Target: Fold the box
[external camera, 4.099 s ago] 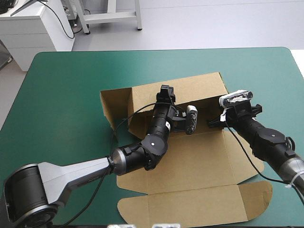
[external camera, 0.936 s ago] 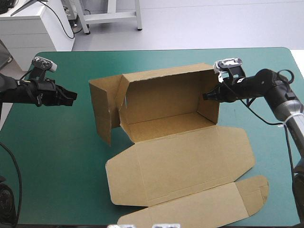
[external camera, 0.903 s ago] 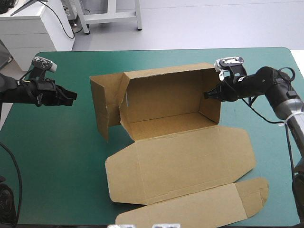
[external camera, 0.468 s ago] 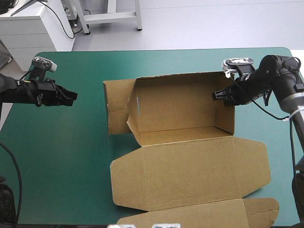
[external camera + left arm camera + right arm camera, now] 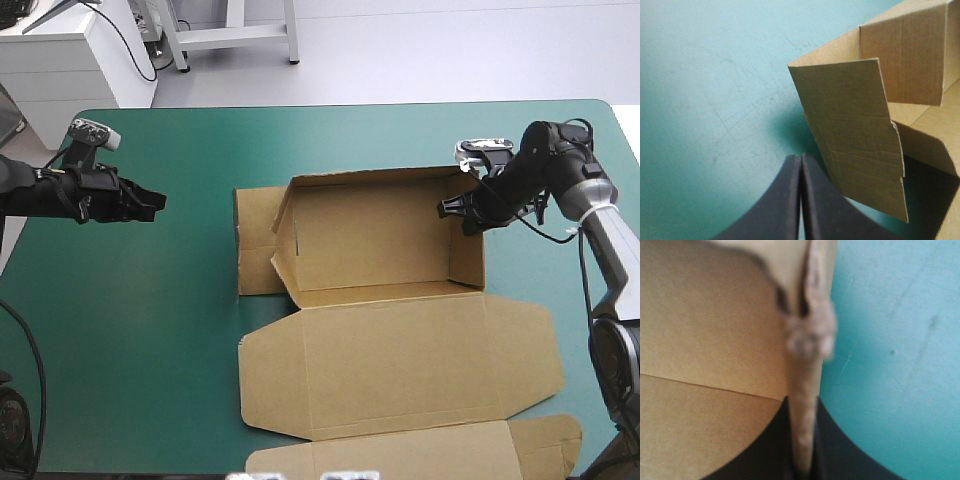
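Observation:
The brown box (image 5: 370,235) stands in the middle of the table as an open tray, with its back and right walls raised. Its lid (image 5: 390,360) lies flat toward the near edge. The left end flap (image 5: 258,245) hangs outward, and in the left wrist view this flap (image 5: 855,135) is just ahead of my fingers. My right gripper (image 5: 447,208) is shut on the box's right wall, whose edge (image 5: 808,350) runs up between the black fingers (image 5: 832,440). My left gripper (image 5: 160,203) is shut and holds nothing, well left of the box over the teal-green cover (image 5: 715,90).
The lid's tuck flap (image 5: 420,455) reaches the table's near edge. Bare teal-green cover (image 5: 180,320) stretches between the left gripper and the box, and a narrower strip (image 5: 560,260) lies right of the box.
The right gripper, holding the right wall, has turned the box so it sits square to the table. The left arm has withdrawn from the box to the left.

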